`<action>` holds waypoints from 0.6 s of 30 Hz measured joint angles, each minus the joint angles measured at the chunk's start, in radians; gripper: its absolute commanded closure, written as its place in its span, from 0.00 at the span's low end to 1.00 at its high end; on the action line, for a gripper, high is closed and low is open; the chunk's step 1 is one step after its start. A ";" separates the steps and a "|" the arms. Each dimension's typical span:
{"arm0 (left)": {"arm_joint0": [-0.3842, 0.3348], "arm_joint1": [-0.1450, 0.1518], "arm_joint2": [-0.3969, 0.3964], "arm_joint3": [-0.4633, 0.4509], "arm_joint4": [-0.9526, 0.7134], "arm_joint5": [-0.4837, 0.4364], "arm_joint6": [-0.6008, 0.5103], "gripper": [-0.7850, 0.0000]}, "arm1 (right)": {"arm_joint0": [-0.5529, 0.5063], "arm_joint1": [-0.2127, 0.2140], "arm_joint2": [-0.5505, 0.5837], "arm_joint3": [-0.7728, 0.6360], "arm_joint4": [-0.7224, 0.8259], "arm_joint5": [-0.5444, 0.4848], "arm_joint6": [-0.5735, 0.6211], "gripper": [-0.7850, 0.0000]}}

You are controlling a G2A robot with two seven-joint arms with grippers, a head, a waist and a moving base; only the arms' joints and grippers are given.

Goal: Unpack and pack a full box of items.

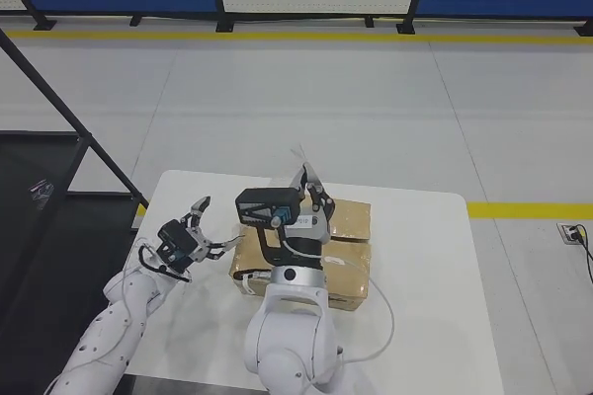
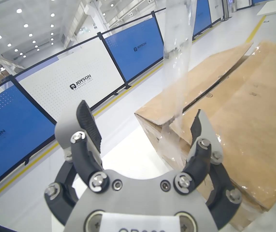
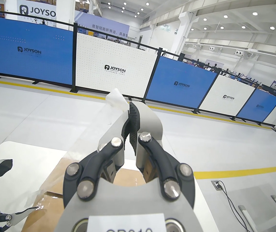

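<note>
Since both top flaps of the cardboard box (image 1: 351, 272) lie folded down, with a dark slit of seam between them, I cannot tell what is inside. The box sits flat near the middle of the white table (image 1: 425, 296). From the top camera its seam runs side to side across the table.

My right gripper (image 1: 311, 185) is raised above the far side of the box, its fingers pinched tight on a strip of clear tape (image 1: 299, 158). In the right wrist camera the ribbed pads meet at the right gripper (image 3: 132, 108), and a crumpled whitish end of the tape (image 3: 115, 98) sticks out past the tips.

On the left wrist camera the tape (image 2: 177, 49) is stretched long and narrow. It climbs steeply from the near end of the seam on the box (image 2: 249, 112), where it clings to the cardboard edge.

My left gripper (image 1: 215, 227) sits just beside the box's left end, spread wide and holding nothing. Its own camera shows the left gripper (image 2: 140, 111) with one finger (image 2: 201, 126) right by the taped corner.
</note>
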 measured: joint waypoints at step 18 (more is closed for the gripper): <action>-0.015 -0.011 -0.007 -0.016 -0.065 0.066 -0.118 0.01 | -0.034 0.008 0.039 0.004 0.010 0.030 0.015 1.00</action>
